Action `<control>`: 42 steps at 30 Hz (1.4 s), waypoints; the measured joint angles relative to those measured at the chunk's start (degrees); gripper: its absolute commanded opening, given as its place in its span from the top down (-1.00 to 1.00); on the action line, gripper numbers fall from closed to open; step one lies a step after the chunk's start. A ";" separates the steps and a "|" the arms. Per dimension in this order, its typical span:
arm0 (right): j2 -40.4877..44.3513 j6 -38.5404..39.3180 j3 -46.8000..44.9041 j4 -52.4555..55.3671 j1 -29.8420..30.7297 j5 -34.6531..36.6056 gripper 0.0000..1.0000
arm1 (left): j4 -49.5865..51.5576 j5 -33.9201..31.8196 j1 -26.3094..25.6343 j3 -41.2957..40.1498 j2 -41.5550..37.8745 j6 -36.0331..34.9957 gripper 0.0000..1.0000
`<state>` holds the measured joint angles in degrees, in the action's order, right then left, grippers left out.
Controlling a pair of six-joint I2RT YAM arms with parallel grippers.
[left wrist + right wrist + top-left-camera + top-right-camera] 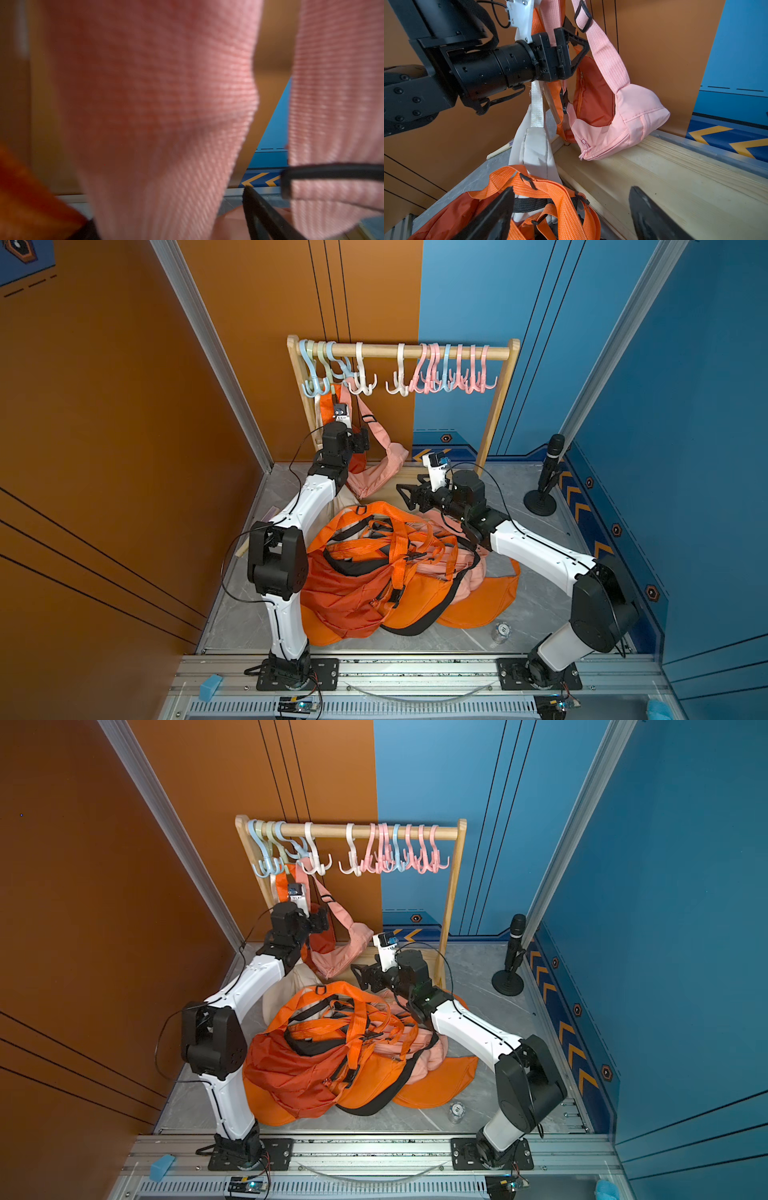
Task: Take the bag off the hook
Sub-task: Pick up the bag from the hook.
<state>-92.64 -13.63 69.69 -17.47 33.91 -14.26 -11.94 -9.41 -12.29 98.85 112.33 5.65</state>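
While the left gripper (577, 49) stands spread by the strap (604, 52) of the pink bag (633, 116), the right gripper (572, 190) gapes empty.

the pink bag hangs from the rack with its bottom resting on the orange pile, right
No. The pink bag hangs from the rack, but its bottom hangs free above the rack's wooden base, not on the orange pile; the right wrist view shows it.

- your left wrist view is nearly all pink strap (166, 104), blurred and blocking whatever lies behind it.
- in both top views the left gripper (360, 441) is mostly hidden behind its own wrist.
- the white bag (533, 145) is half buried under orange straps (542, 187).
- the small clear thing (502, 631) at the near right is too small to name.
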 measured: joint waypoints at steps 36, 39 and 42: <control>-44.11 13.07 63.60 15.85 -4.63 -9.92 -1.00 | -3.41 3.91 1.38 -11.45 -13.77 -0.44 1.00; -47.76 13.86 69.22 16.87 -4.68 -9.29 -1.00 | -3.54 4.17 1.49 -12.31 -14.62 -0.11 1.00; -50.21 13.88 72.37 16.61 -4.68 -7.93 -1.00 | -3.56 4.63 1.75 -13.05 -14.95 0.22 1.00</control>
<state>-142.85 0.25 142.06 -0.86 29.23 -22.20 -15.51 -4.78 -10.55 85.80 97.38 5.87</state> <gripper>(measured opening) 0.997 0.053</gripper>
